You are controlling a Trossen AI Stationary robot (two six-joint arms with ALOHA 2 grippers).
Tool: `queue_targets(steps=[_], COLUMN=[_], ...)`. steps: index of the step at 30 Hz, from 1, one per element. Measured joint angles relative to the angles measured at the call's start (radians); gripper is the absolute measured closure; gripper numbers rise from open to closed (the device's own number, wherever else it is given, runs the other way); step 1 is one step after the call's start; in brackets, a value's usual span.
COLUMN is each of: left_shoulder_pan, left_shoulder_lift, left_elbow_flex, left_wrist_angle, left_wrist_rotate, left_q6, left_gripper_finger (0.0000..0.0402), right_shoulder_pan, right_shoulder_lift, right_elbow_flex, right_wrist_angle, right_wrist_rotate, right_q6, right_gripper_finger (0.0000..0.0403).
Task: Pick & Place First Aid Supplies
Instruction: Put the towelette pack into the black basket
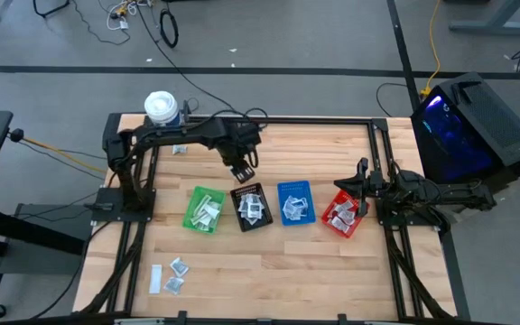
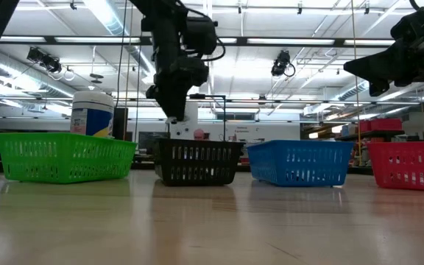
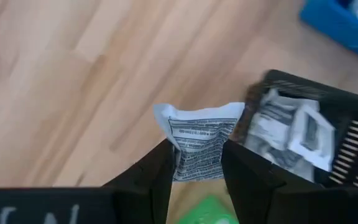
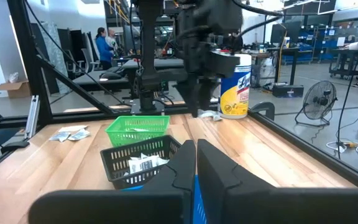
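Observation:
My left gripper (image 1: 242,171) hangs over the wood just beyond the far edge of the black bin (image 1: 251,206), pointing down and shut on a white sachet (image 3: 199,140) printed with dark text. The green bin (image 1: 204,209), black bin, blue bin (image 1: 296,202) and red bin (image 1: 343,215) stand in a row and each holds sachets. A few loose sachets (image 1: 175,276) lie flat on the table at the near left, and one more (image 1: 179,149) lies near the tub. My right gripper (image 4: 195,163) rests shut at the table's right side, beside the red bin. My left gripper pinches the sachet between its two fingers (image 3: 157,171), one on each side edge of its lower part (image 3: 194,167). The fingers come from above, pointing down. The sachet's crumpled free end (image 3: 197,118) sticks out past the fingertips, and the sachet is lifted clear of the table.
A white cylindrical tub (image 1: 161,106) with a yellow-blue label stands at the far left corner. A dark metal frame (image 1: 377,153) runs round the table's edge. Bare wood lies between the bins and the near edge. A dark case (image 1: 472,126) stands off the table at the right.

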Motion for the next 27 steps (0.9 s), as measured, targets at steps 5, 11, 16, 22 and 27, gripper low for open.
queue_targets(steps=[5,11,16,22,27], left_shoulder_pan=[-0.093,-0.206,-0.285,-0.325,-0.339], left_shoulder_lift=[0.0,0.003,0.003,0.003,0.004], left_elbow_flex=[0.004,0.004,0.004,0.004,0.004], left_wrist_angle=[0.01,0.046,0.126,0.158,0.162], left_wrist_rotate=[0.0,-0.001,-0.001,-0.002,-0.002], left_q6=[-0.004,-0.004,-0.004,-0.015,-0.045], left_gripper_finger=[0.0259,0.0259,0.0259,0.0259,0.0247], right_shoulder_pan=[0.0,0.0,0.0,0.0,0.0], right_shoulder_lift=[0.0,0.0,0.0,0.0,0.0], right_elbow_flex=[0.0,0.0,0.0,0.0,0.0], right_wrist_angle=[0.0,0.0,0.0,0.0,0.0], right_wrist_rotate=[0.0,0.0,0.0,0.0,0.0], right_q6=[0.0,0.0,0.0,0.0,0.0], right_gripper_finger=[0.038,0.038,0.038,0.038,0.038])
